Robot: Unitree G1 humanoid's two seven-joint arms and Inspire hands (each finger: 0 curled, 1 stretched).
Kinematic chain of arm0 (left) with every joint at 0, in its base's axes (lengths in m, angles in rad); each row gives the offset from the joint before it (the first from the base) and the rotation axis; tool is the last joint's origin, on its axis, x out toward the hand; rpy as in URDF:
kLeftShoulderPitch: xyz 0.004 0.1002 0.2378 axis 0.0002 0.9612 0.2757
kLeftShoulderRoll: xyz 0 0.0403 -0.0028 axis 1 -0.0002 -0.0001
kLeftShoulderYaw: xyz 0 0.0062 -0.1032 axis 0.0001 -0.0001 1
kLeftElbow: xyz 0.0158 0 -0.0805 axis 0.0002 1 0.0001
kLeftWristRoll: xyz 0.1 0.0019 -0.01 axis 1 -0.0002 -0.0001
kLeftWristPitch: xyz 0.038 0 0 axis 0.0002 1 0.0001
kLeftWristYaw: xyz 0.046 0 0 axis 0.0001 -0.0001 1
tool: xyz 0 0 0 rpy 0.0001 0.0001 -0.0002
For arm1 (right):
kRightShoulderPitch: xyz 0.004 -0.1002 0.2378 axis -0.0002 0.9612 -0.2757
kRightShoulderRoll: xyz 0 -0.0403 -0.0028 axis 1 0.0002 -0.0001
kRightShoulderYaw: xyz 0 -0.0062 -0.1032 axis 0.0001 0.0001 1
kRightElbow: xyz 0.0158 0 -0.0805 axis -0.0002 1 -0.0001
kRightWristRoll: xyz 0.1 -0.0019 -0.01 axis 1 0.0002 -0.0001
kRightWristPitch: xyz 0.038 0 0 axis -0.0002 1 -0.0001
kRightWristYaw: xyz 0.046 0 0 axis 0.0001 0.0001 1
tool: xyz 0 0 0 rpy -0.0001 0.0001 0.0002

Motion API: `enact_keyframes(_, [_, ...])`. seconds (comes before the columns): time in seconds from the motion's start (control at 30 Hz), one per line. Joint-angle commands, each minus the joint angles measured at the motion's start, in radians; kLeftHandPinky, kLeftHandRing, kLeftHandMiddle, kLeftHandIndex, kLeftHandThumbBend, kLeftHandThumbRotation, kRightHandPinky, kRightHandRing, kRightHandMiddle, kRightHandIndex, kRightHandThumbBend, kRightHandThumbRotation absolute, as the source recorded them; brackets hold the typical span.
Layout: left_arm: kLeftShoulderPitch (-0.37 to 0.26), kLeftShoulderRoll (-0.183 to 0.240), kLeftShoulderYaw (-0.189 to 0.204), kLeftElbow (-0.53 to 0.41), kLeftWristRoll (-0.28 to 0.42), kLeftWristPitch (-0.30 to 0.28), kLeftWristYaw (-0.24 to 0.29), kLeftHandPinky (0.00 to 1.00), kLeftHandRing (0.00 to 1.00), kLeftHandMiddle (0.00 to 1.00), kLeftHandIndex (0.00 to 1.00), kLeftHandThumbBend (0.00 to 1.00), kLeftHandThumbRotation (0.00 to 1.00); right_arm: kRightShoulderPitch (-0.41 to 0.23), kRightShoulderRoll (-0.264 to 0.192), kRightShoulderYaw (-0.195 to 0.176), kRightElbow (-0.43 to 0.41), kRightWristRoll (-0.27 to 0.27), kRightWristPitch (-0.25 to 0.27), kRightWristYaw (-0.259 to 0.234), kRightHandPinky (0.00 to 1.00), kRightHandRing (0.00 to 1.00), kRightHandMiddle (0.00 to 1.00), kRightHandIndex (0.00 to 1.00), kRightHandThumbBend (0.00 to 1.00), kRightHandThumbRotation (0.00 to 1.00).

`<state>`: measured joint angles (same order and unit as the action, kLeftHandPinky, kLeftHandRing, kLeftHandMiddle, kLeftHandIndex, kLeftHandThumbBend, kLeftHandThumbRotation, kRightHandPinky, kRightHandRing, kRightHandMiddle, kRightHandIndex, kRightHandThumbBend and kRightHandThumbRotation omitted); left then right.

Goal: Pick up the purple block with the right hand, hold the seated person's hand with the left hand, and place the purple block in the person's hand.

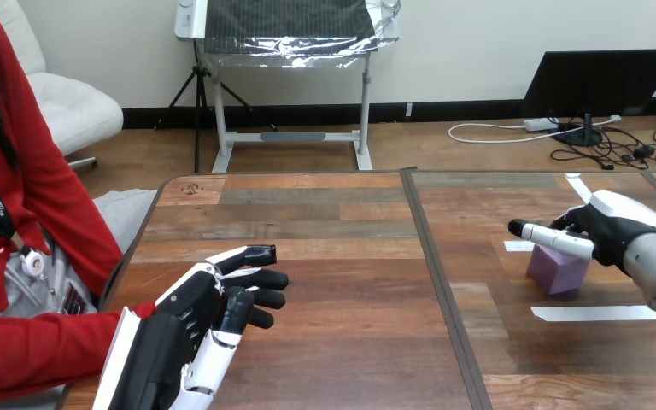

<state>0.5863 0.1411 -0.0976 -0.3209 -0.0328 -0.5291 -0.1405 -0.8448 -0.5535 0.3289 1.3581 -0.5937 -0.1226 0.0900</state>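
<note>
left hand: the left hand [192,320] is hovering well above the near left part of the table [333,231], its back turned up and to the left.
left hand state: its fingers [260,254] are pointing right, lying spread apart and only lightly bent, relaxed rather than clenched, and they are closing on nothing.
person: a red sleeve [34,350] is coming in from the left edge, and its end is running in behind the left hand's wrist, just beside it; where the sleeve ends is lying hidden behind the robot's hand.
right hand: the right hand [602,232] is reaching in from the right edge and sitting over the top of the block, pointing left.
right hand state: it is covering the block's upper edge, but whether it is clamping the block or merely lying on it, i cannot tell.
purple block: the purple block [558,272] is standing on the right half of the table, just under the right hand and well apart from the left hand.
markings: a white tape strip [594,313] is lying flat on the wood just in front of the block.
</note>
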Motion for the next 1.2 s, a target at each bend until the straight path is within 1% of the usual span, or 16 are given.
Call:
enact_keyframes(0.0, [-0.057, 0.000, 0.012, -0.030, -0.002, -0.006, -0.004, 0.57, 0.64, 0.67, 0.72, 0.37, 0.79, -0.024, 0.028, 0.009, 0.000, 0.002, 0.004, 0.018, 0.74, 0.78, 0.79, 0.77, 0.66, 1.00])
enact_keyframes(0.23, [-0.063, 0.003, 0.015, -0.023, -0.004, -0.014, -0.010, 0.56, 0.63, 0.67, 0.72, 0.38, 0.79, -0.025, 0.028, 0.007, 0.003, 0.005, 0.006, 0.016, 0.72, 0.73, 0.74, 0.72, 0.65, 0.98])
enact_keyframes(0.37, [-0.064, 0.001, 0.017, -0.021, -0.005, -0.015, -0.010, 0.56, 0.63, 0.67, 0.72, 0.37, 0.79, -0.022, 0.028, -0.001, 0.001, 0.012, 0.001, -0.002, 0.69, 0.69, 0.70, 0.69, 0.64, 0.96])
enact_keyframes(0.4, [-0.063, 0.001, 0.017, -0.021, -0.005, -0.014, -0.010, 0.56, 0.63, 0.67, 0.72, 0.37, 0.79, -0.022, 0.029, -0.004, 0.001, 0.015, -0.001, -0.007, 0.67, 0.66, 0.67, 0.66, 0.64, 0.94])
enact_keyframes(0.63, [-0.063, -0.001, 0.019, -0.021, 0.003, -0.013, -0.007, 0.55, 0.63, 0.66, 0.71, 0.37, 0.78, -0.024, 0.029, -0.011, -0.003, 0.019, -0.005, -0.042, 0.60, 0.57, 0.58, 0.58, 0.65, 0.89])
enact_keyframes(0.7, [-0.063, -0.001, 0.018, -0.021, -0.003, -0.011, -0.010, 0.54, 0.62, 0.66, 0.71, 0.37, 0.77, -0.021, 0.027, -0.017, -0.004, 0.023, -0.020, -0.059, 0.57, 0.53, 0.54, 0.54, 0.64, 0.86])
enact_keyframes(0.9, [-0.064, 0.000, 0.018, -0.019, -0.002, -0.013, -0.011, 0.54, 0.62, 0.66, 0.71, 0.37, 0.77, -0.018, 0.023, -0.035, -0.007, 0.039, -0.056, -0.088, 0.51, 0.46, 0.48, 0.49, 0.62, 0.80])
enact_keyframes(1.03, [-0.064, 0.000, 0.018, -0.017, 0.001, -0.015, -0.011, 0.54, 0.62, 0.66, 0.71, 0.37, 0.76, -0.020, 0.021, -0.035, -0.007, 0.044, -0.064, -0.089, 0.44, 0.41, 0.44, 0.46, 0.60, 0.79])
enact_keyframes(1.17, [-0.067, 0.006, 0.016, -0.012, -0.009, -0.019, -0.022, 0.54, 0.63, 0.67, 0.71, 0.38, 0.76, -0.030, 0.021, -0.035, -0.007, 0.050, -0.050, -0.079, 0.42, 0.41, 0.45, 0.47, 0.61, 0.81])
